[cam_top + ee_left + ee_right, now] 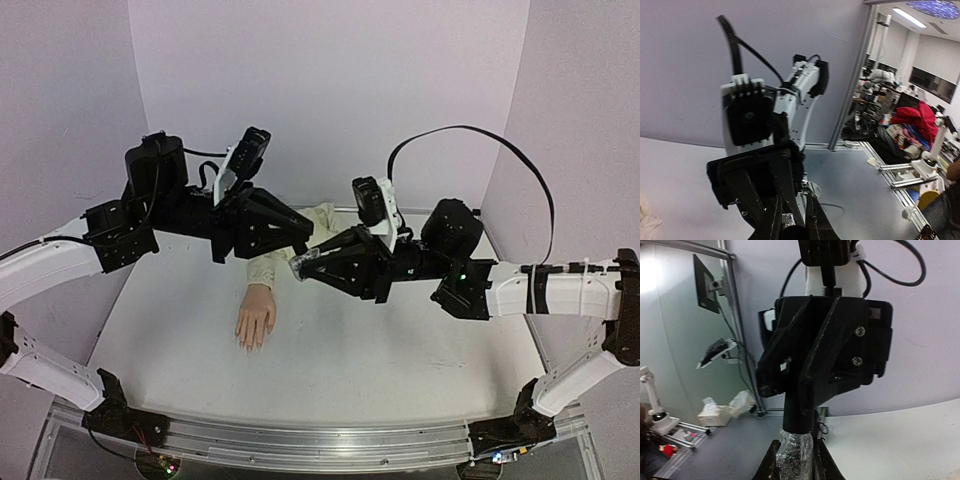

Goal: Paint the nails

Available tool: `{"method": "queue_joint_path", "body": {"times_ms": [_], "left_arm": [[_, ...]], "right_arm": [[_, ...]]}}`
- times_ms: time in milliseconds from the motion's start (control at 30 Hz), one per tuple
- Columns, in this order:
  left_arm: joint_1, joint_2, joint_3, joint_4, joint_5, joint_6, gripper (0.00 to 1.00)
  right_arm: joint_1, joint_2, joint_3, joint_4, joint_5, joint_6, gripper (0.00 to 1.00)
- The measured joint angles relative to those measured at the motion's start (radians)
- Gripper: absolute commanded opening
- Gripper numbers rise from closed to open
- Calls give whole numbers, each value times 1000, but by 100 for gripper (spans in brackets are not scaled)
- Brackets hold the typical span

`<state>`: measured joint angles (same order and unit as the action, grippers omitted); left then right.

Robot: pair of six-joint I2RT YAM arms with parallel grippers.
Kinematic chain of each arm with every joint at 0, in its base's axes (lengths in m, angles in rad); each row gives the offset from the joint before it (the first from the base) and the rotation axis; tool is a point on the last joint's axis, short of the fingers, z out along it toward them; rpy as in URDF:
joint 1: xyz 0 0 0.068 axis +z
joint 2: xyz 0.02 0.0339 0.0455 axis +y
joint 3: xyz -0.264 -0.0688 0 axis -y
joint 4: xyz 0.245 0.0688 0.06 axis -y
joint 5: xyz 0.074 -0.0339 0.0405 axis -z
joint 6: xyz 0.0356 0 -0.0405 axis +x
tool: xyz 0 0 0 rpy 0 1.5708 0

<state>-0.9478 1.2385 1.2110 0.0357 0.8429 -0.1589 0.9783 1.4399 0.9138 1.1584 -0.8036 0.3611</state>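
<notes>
Where left gripper (306,237) and right gripper (306,265) pinch bottle (795,452), sleeve (262,270) hides (partly).

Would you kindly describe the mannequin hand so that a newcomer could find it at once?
On the white table, look just below where the left gripper and right gripper meet. There the mannequin hand lies flat, fingers pointing toward the arm bases, its cream sleeve running back under the grippers. It is the only peach, skin-like thing among black and white machinery.

White table (400,350) under lilac backdrop walls (320,90); aluminium rail (300,447) along near edge; red cloth (917,117) in room beyond.
</notes>
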Motion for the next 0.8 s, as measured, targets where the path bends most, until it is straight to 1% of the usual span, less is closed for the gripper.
{"method": "queue_joint_path", "body": {"times_ms": [100, 167, 200, 267, 333, 367, 433, 567, 633, 667, 700, 800], "left_arm": [[-8, 35, 29, 21, 106, 10, 0], [-8, 49, 32, 25, 145, 13, 1], [-8, 52, 32, 24, 153, 14, 8], [-9, 54, 30, 14, 144, 14, 31], [-13, 49, 20, 5, 115, 11, 51], [-14, 36, 5, -10, 98, 7, 58], [-13, -2, -36, -39, 29, -6, 67], [-8, -86, -95, -84, -111, -32, 79], [-7, -119, -105, -93, -160, -51, 81], [-7, -129, -105, -93, -185, -61, 85], [-7, -134, -105, -92, -206, -76, 86], [-7, -120, -95, -97, -291, -131, 89]], "right_arm": [[2, 0, -12, 61, -72, 87, 0], [2, 0, -27, 82, -92, 125, 0], [2, 0, -36, 93, -95, 137, 0], [2, -7, -56, 104, -87, 146, 0], [-2, -19, -75, 109, -75, 144, 0], [-9, -32, -89, 121, -64, 135, 0], [-32, -76, -108, 122, -33, 104, 0], [-55, -166, -116, 65, 61, -13, 0], [-55, -188, -116, 30, 103, -72, 0], [-55, -195, -116, 6, 132, -109, 0], [-54, -195, -116, -13, 156, -134, 0], [-52, -191, -116, -84, 257, -202, 0]]}}
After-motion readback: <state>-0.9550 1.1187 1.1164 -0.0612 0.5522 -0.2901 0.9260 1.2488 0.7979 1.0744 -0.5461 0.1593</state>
